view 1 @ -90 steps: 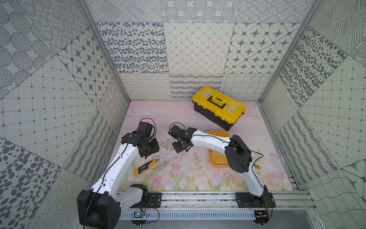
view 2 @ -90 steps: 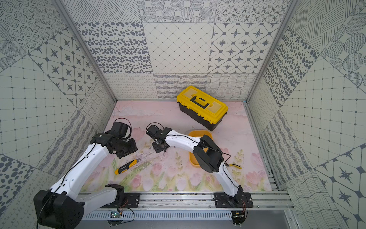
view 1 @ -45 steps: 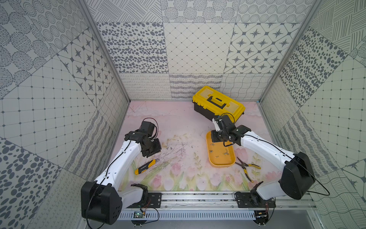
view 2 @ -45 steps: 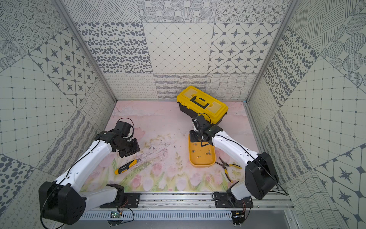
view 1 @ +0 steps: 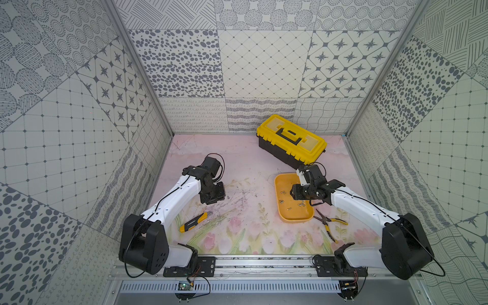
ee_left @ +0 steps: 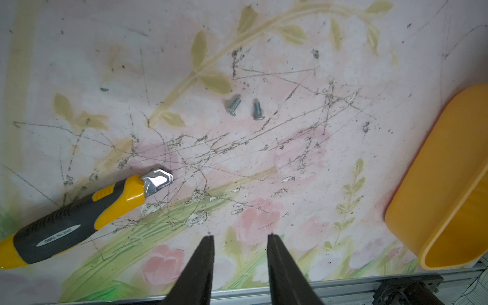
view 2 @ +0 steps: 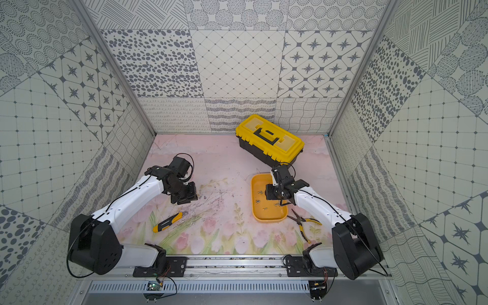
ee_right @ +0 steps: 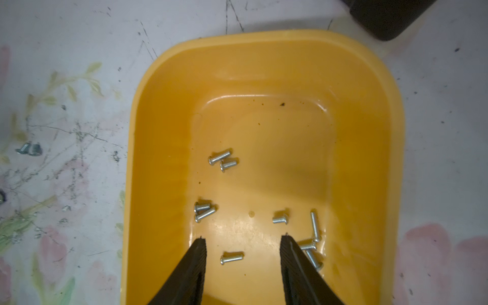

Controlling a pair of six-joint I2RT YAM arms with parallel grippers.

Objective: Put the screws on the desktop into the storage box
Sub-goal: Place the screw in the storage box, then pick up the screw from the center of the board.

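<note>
Two-arm robot: white links, black joints.
Black cables trace left arm [view 1: 171, 203] and right arm [view 1: 361, 208]; left hand [ee_left: 240, 235] and right hand [ee_right: 244, 237] bear ribbed black fingers [ee_left: 202, 266].

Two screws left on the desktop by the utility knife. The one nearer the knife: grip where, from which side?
Pinch that screw across its shank, straight down with the left gripper. It lies flat on the desktop, so nothing gets under it sideways. The second screw lies close beside, apart; one finger probably drops into that gap.
</note>
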